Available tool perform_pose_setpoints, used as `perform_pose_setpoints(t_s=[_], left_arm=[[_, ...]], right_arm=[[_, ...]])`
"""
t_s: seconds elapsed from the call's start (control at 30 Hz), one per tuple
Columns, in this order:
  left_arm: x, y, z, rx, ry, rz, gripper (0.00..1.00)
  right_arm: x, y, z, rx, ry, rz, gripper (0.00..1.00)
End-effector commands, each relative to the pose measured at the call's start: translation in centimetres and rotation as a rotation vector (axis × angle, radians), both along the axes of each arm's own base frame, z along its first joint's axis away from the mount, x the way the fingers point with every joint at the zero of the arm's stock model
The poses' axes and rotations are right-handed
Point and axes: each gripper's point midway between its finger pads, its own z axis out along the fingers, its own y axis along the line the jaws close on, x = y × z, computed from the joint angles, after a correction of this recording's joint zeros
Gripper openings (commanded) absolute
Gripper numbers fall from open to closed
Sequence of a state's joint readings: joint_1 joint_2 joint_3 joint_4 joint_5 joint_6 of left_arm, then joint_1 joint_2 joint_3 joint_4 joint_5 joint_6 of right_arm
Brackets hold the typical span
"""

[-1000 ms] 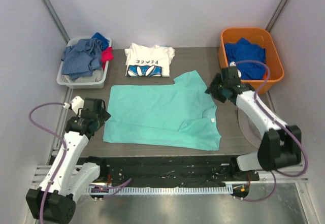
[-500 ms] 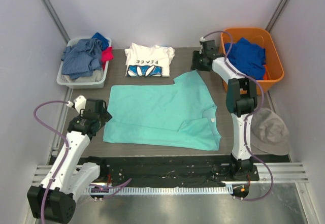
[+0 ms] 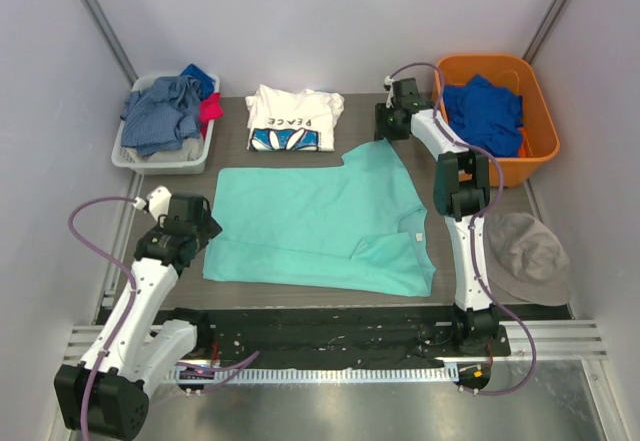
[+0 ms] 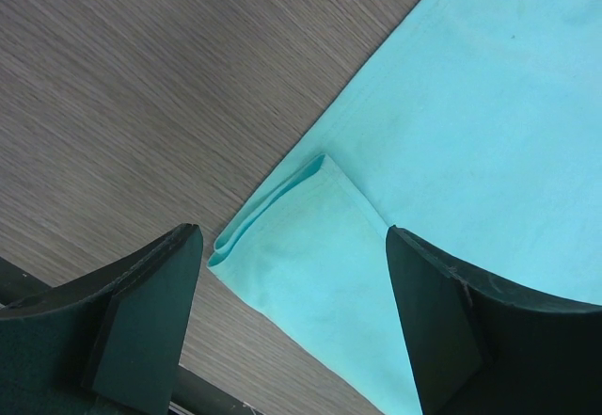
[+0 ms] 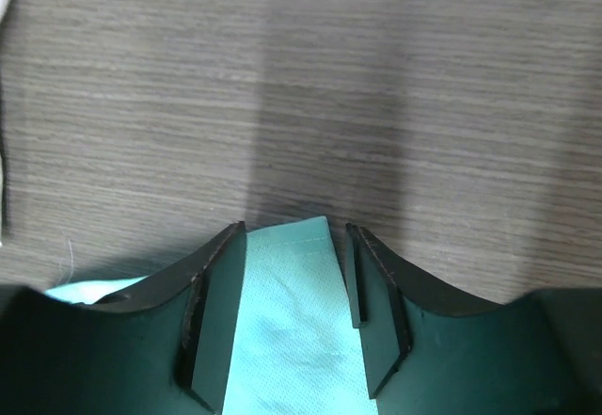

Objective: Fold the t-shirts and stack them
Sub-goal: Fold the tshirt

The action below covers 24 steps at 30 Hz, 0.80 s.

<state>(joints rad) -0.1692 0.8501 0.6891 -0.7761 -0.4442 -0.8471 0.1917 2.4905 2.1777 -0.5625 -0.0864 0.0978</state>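
The only legible text is "PEACE", seen upside down, on the white t-shirt (image 3: 293, 113).

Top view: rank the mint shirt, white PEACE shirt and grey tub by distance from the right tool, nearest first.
1. mint shirt: spread mid-table, its far right corner lies right at the right tool.
2. white shirt: folded, to the tool's left along the far edge.
3. grey tub: far left corner, holding clothes.
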Motion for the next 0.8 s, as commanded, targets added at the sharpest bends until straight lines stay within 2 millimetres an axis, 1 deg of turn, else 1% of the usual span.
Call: perform_pose_setpoints(t_s=[0.0, 0.1, 0.13, 0.23, 0.27, 0.3, 0.37, 0.4, 0.47, 0.5, 0.53, 0.6, 0.63, 0.67, 0.7, 0.73, 0.77], left_arm=[[0.8, -0.1, 0.5, 0.008, -0.033, -0.014, 0.84], [0.9, -0.1, 0.5, 0.011, -0.033, -0.015, 0.84], [0.9, -0.1, 0.4, 0.011, -0.029, -0.017, 0.84], [1.1, -0.1, 0.4, 0.009, -0.032, -0.018, 0.84], [1.1, -0.1, 0.4, 0.012, -0.028, -0.018, 0.84], [1.1, -0.1, 0.3, 0.013, -0.029, -0.019, 0.84], [1.1, 0.0, 0.3, 0.018, -0.029, -0.019, 0.84], [1.2, 0.0, 0.2, 0.020, -0.028, -0.018, 0.84], [1.7, 0.0, 0.3, 0.022, -0.041, -0.014, 0.84], [1.9, 0.0, 0.3, 0.024, -0.046, -0.015, 0.84], [2.4, 0.0, 0.2, 0.029, -0.046, -0.016, 0.84], [4.3, -0.2, 1.0, 0.030, -0.100, -0.020, 0.84], [5.3, -0.4, 1.7, 0.037, -0.124, -0.031, 0.84], [6.8, -0.6, 1.5, 0.043, -0.129, -0.041, 0.84], [7.7, -0.7, 1.6, 0.048, -0.131, -0.047, 0.83], [9.2, -0.9, 2.7, 0.057, -0.150, -0.056, 0.84], [10.7, -1.1, 1.9, 0.067, -0.129, -0.061, 0.83]], right_arm=[[-0.5, 0.0, 0.3, 0.006, 0.009, 0.029, 0.51], [-1.1, 0.2, 0.1, 0.011, 0.026, 0.037, 0.50], [-1.5, 0.1, -0.3, 0.011, 0.038, 0.039, 0.50], [-1.8, 0.3, -0.4, 0.016, 0.043, 0.050, 0.50], [-1.8, 0.2, -0.8, 0.016, 0.050, 0.050, 0.49], [-1.8, 0.3, -0.8, 0.016, 0.052, 0.053, 0.39], [-1.8, 0.3, -1.2, 0.015, 0.058, 0.053, 0.28], [-1.9, 0.3, -1.4, 0.014, 0.061, 0.055, 0.16], [-1.9, 0.3, -1.6, 0.018, 0.065, 0.051, 0.03], [-1.9, 0.2, -1.6, 0.021, 0.067, 0.048, 0.01], [-1.9, 0.3, -1.6, 0.022, 0.068, 0.047, 0.01], [-1.8, 0.3, -1.3, 0.022, 0.063, 0.039, 0.01], [-1.8, 0.3, -1.2, 0.025, 0.060, 0.039, 0.01], [-1.8, 0.1, -1.1, 0.026, 0.059, 0.034, 0.01], [-1.8, 0.3, -0.8, 0.029, 0.055, 0.038, 0.01], [-1.7, 0.2, -0.5, 0.034, 0.052, 0.034, 0.01], [-1.7, 0.1, -0.4, 0.036, 0.049, 0.031, 0.01]])
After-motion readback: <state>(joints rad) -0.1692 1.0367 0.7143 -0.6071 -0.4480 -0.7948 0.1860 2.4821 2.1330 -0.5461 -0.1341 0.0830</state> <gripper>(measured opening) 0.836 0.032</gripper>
